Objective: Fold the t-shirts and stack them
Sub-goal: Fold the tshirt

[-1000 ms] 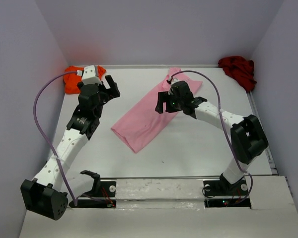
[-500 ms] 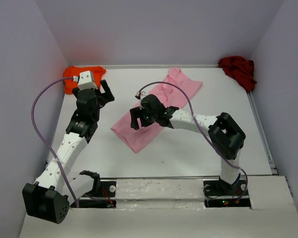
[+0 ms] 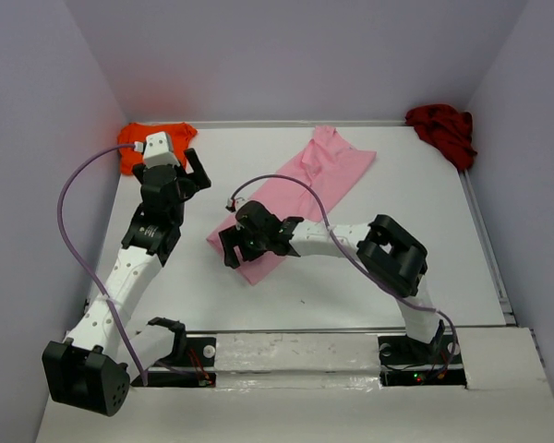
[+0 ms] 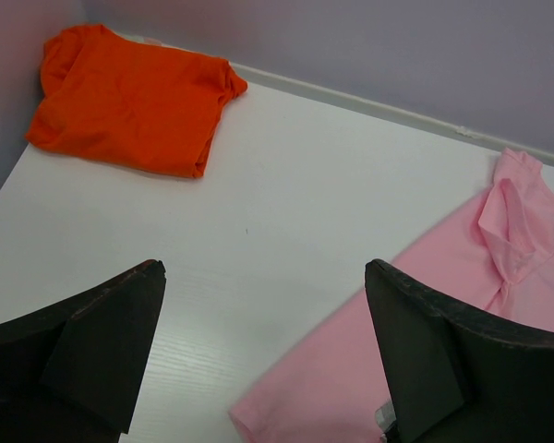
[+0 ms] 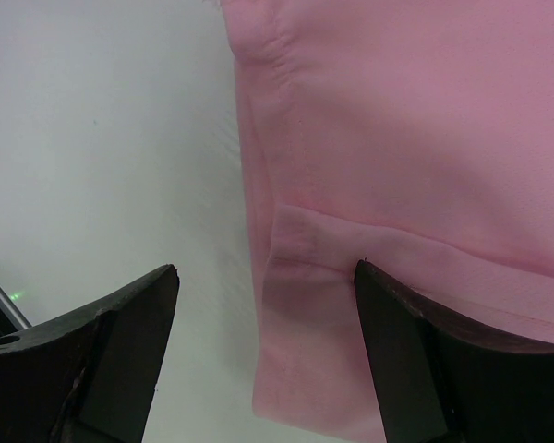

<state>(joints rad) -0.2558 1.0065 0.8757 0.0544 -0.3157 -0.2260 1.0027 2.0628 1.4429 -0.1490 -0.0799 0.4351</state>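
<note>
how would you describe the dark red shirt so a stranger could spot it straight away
On the white table, go to the far right corner. The dark red t-shirt sits there, crumpled in a heap, unlike the flat pink t-shirt mid-table and the orange t-shirt far left.

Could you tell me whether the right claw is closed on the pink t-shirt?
No, the right claw stands open over the near end of the pink t-shirt, pinching no cloth.

Pink t-shirt (image 5: 397, 138) soft matt cloth; orange t-shirt (image 4: 129, 101) same; table (image 4: 286, 185) smooth, faintly grained, matt white.
</note>
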